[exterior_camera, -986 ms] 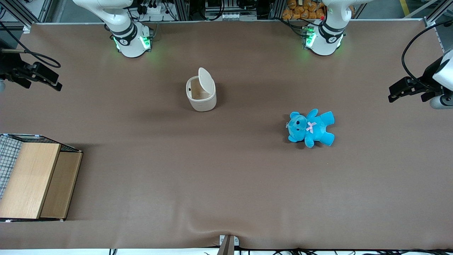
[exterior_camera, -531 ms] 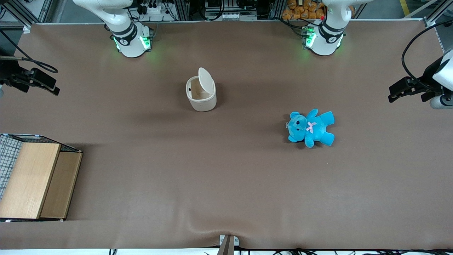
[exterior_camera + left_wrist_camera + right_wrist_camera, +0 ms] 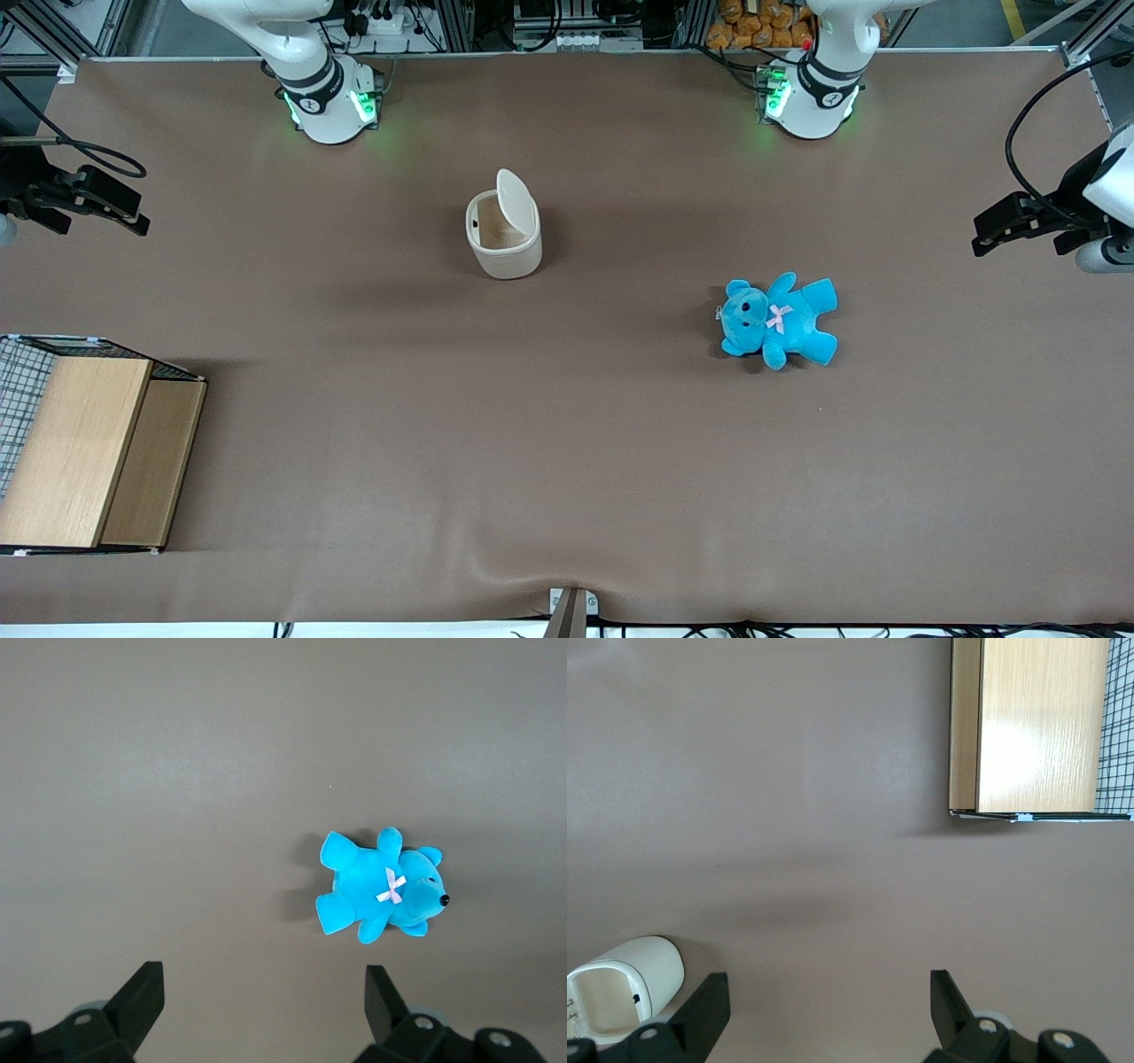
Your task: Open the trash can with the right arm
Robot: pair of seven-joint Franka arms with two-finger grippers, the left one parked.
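Trash can (image 3: 503, 235): small cream-white plastic bin of rounded-square section, standing upright on the brown matte table covering (image 3: 567, 443), nearer the arm bases than the front camera. Its flat, rounded flip lid (image 3: 511, 198) stands raised on its hinge, exposing the smooth pale interior; the right wrist view shows the open mouth (image 3: 607, 1001) as well.

Gripper (image 3: 111, 206) of the right arm: black, two-finger, positioned at the working arm's end of the table, well apart from the bin. Its jaws are spread wide and grasp nothing; the two dark angular fingertips (image 3: 709, 1005) show with bare covering between them.

Wooden box (image 3: 84, 452): light smooth-grained panels with wire mesh on one side, nearer the front camera than the gripper.

Teddy (image 3: 778, 321): blue plush, pink bow, lying flat toward the parked arm's end.
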